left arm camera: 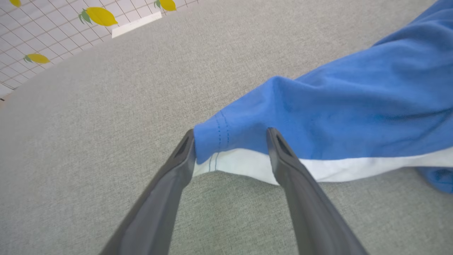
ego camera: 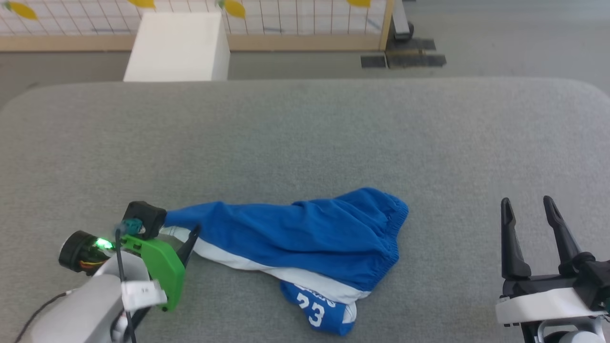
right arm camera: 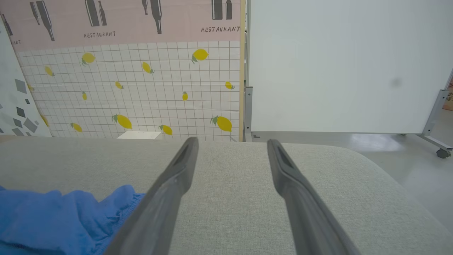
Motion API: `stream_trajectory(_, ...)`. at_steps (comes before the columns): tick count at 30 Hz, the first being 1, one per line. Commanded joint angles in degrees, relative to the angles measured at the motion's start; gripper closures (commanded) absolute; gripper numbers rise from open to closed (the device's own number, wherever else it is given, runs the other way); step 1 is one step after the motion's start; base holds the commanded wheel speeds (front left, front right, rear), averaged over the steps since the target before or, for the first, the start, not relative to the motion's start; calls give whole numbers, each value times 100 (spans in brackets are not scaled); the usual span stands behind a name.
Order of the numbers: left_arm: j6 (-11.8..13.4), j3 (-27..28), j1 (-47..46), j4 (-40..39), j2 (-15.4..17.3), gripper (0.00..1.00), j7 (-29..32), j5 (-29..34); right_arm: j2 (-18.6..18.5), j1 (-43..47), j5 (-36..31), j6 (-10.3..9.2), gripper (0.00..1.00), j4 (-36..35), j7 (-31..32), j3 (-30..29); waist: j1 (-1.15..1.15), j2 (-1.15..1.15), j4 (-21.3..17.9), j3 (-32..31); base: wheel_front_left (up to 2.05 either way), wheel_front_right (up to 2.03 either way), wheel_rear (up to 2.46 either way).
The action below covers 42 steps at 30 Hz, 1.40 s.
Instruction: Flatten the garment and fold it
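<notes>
While the blue garment (ego camera: pixel 305 238) is lying bunched and twisted near the front of the grey table (ego camera: pixel 305 133), the left gripper (left arm camera: pixel 230 137) is straddling its white-banded hem corner with fingers apart, gripping nothing, and the right gripper (ego camera: pixel 526 207) is waiting, also spread wide, well off to the side. The worry: closing on a single layer, the arm could be dragging the whole heap along rather than flattening it.
</notes>
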Motion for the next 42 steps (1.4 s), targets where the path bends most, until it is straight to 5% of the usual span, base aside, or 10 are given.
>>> stream_trajectory(1, 125, 79, 107, -82, -25, 0, -234, 85, 3, 11, -66, -8, 0, -40, -33, -10, 0, 0, 228, -329, 0, 0, 0)
stream_trajectory(7, 1004, 503, 568, -567, -132, 0, -1442, 430, 3, 12, -444, -8, 0, -178, -33, 143, 0, 0, 476, -625, 0, 0, 0)
stream_trajectory(10, 1500, 867, 839, -787, -166, 0, -1570, 860, 3, -11, -634, -8, 0, -165, -33, 343, 0, 0, 527, -630, 0, 0, 0)
stream_trajectory(16, 2255, 2344, 1776, -1840, -796, 0, -1578, 1986, -76, 31, -1044, -8, 0, 503, 542, 1086, 0, 0, 601, -477, 0, 0, 0)
stream_trajectory(23, 2038, 3407, 2488, -2341, -1461, 0, -1580, 2985, -670, 72, -245, -8, 0, 796, 2396, 1987, 0, 0, 707, -331, 0, 0, 0)
stream_trajectory(30, 1403, 3854, 2703, -2302, -1985, 0, -1580, 3406, -952, -57, 825, -8, 0, 573, 3617, 2342, 0, 0, 854, -199, 0, 0, 0)
stream_trajectory(42, 723, 4341, 2687, -2170, -2589, 0, -1580, 3853, -948, -449, 1417, -8, 0, 926, 4059, 2516, 0, 0, 1125, 57, 0, 0, 0)
